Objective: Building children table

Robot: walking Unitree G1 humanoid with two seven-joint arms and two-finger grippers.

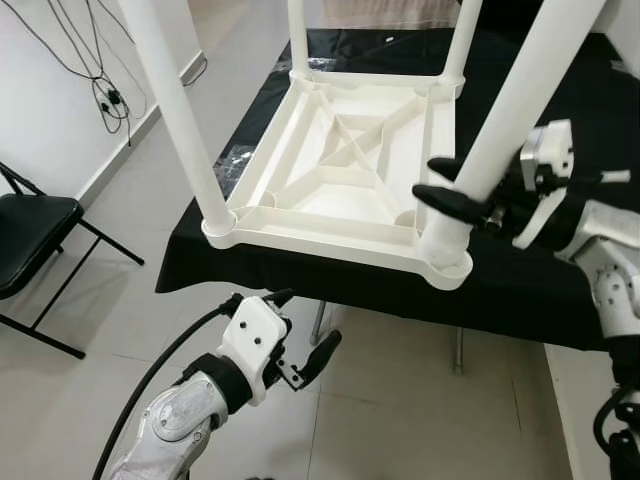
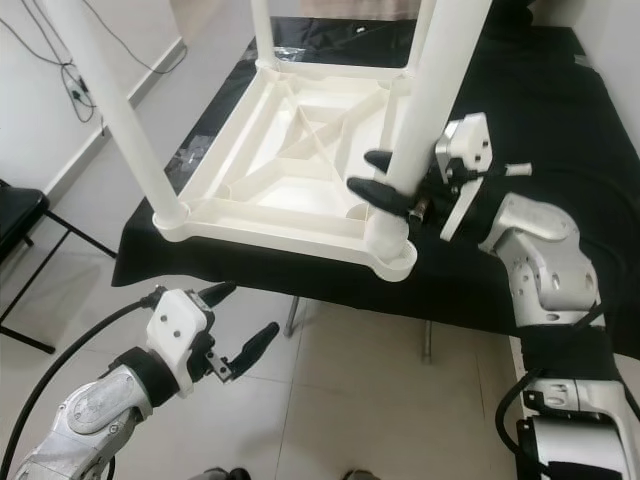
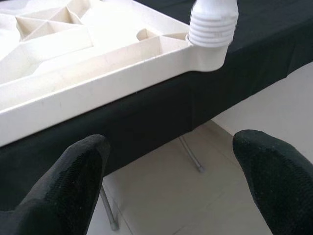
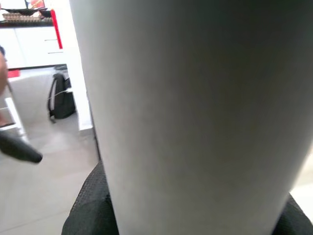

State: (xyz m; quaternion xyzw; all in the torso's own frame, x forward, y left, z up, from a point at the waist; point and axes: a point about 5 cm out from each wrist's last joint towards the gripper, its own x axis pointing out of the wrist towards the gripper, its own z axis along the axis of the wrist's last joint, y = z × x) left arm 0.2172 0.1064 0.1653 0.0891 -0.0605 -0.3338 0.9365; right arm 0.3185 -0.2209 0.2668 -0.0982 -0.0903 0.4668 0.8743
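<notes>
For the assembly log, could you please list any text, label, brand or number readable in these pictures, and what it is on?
None can be read.
Tabletop and legs: plain white plastic, no marking.
Black cloth: plain.
Left gripper and right gripper: no legible label on their housings.
Red item in the right wrist view: too blurred to tell.

A plain tiled room is looking like a home: white walls, loose cables (image 1: 100,85) hanging, a folding chair (image 1: 30,235) standing beside a black-draped tabletop (image 1: 560,290)
</notes>
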